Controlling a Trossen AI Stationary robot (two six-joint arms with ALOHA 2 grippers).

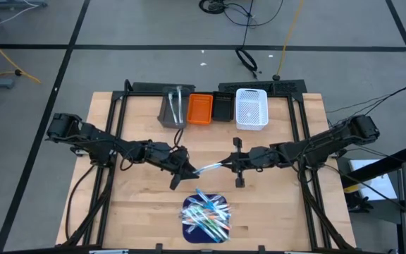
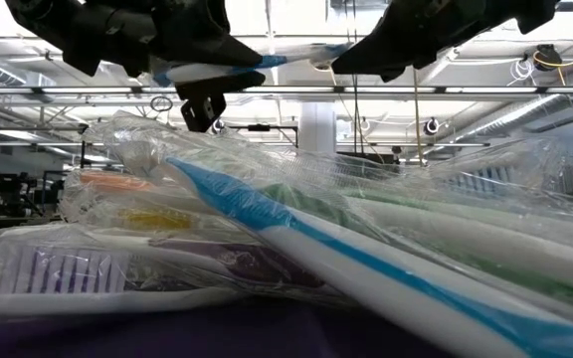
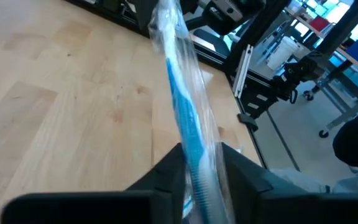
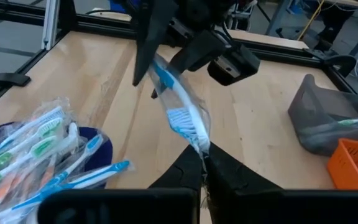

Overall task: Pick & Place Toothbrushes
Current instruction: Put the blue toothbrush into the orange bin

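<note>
One blue-and-white toothbrush in a clear wrapper (image 1: 210,167) hangs level over the middle of the table, between my two grippers. My left gripper (image 1: 187,169) is shut on its left end and my right gripper (image 1: 235,164) is shut on its right end. The toothbrush also shows in the left wrist view (image 3: 182,93) and the right wrist view (image 4: 173,102). A heap of several wrapped toothbrushes (image 1: 206,214) lies on the dark blue mat (image 1: 187,224) near the table's front edge. My left gripper pinches the toothbrush's handle end (image 3: 194,165) between its two fingers. The fingers come from the table's left and lie roughly along the toothbrush. The toothbrush is lifted clear of the table. My right gripper pinches the wrapper at the bristle-head end (image 4: 197,138) between its two fingertips. The fingers come from the table's right and lie roughly along the toothbrush. That end is also clear of the table.
Four bins stand in a row at the far edge: grey (image 1: 173,107), holding a couple of toothbrushes, orange (image 1: 200,109), black (image 1: 222,107) and white (image 1: 251,108). Bare wood lies between the bins and the mat.
</note>
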